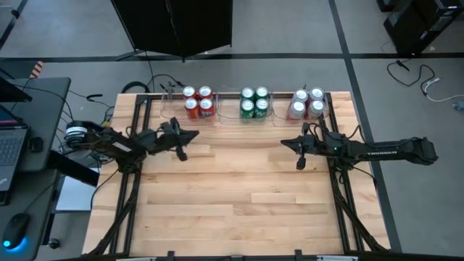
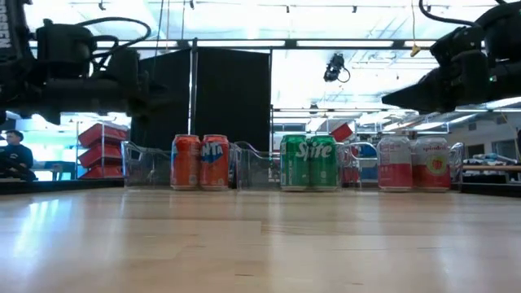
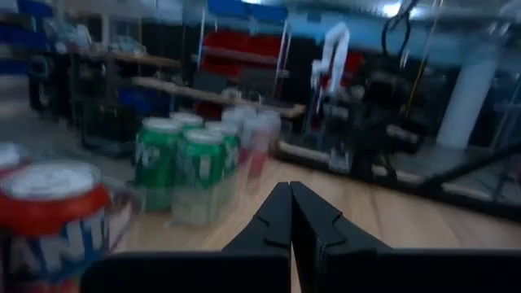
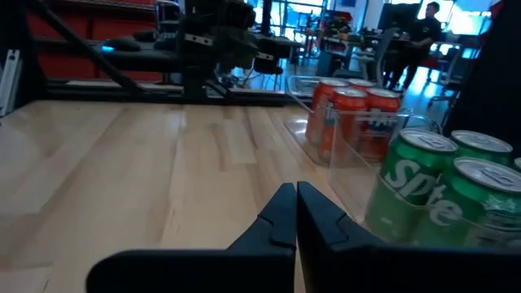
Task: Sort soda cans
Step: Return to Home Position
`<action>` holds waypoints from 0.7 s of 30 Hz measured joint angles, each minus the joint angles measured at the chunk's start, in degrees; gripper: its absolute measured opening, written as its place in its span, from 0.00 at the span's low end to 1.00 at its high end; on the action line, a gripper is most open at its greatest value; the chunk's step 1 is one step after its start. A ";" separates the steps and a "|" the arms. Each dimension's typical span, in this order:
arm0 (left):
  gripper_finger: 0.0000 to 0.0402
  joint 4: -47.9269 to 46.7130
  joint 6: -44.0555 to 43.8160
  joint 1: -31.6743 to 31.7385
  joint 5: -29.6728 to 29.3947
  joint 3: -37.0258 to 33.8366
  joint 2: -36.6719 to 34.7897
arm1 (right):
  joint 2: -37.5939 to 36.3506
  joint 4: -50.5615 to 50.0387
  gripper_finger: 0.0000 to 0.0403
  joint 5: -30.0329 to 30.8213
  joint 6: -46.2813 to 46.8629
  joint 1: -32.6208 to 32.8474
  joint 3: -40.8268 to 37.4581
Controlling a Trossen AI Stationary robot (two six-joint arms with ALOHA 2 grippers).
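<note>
Several red cans (image 1: 197,101) stand in a clear bin at the table's far left, several green cans (image 1: 254,102) in a middle bin, and several silver-white and red cans (image 1: 307,103) in a right bin. All stand upright on their bases. My left gripper (image 1: 190,135) is shut and empty, above the table, nearer than the red cans. My right gripper (image 1: 286,143) is shut and empty, above the table, nearer than the silver-white cans. The fingers show closed together in the left wrist view (image 3: 291,213) and the right wrist view (image 4: 295,213).
Three clear plastic bins (image 1: 221,109) stand in a row along the table's far edge. The wooden table top (image 1: 232,203) stretches toward the near edge. A person (image 2: 12,155) sits in the room beyond the table. A desk with a laptop (image 1: 11,145) stands left of the table.
</note>
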 joint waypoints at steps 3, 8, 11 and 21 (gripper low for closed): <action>0.00 -3.19 0.83 -0.02 1.19 -0.08 -1.82 | -1.70 -1.00 0.00 0.55 -0.09 0.00 0.00; 0.00 -9.90 2.23 0.17 1.16 -0.08 -5.63 | -4.97 -5.23 0.00 1.03 0.16 0.00 0.00; 0.00 -14.68 2.84 0.17 -0.16 -0.08 -9.44 | -6.78 -7.17 0.00 1.11 0.35 0.00 0.00; 0.00 -39.61 6.00 0.17 -5.18 -0.08 -30.93 | -16.70 -19.06 0.00 1.47 1.46 0.00 0.00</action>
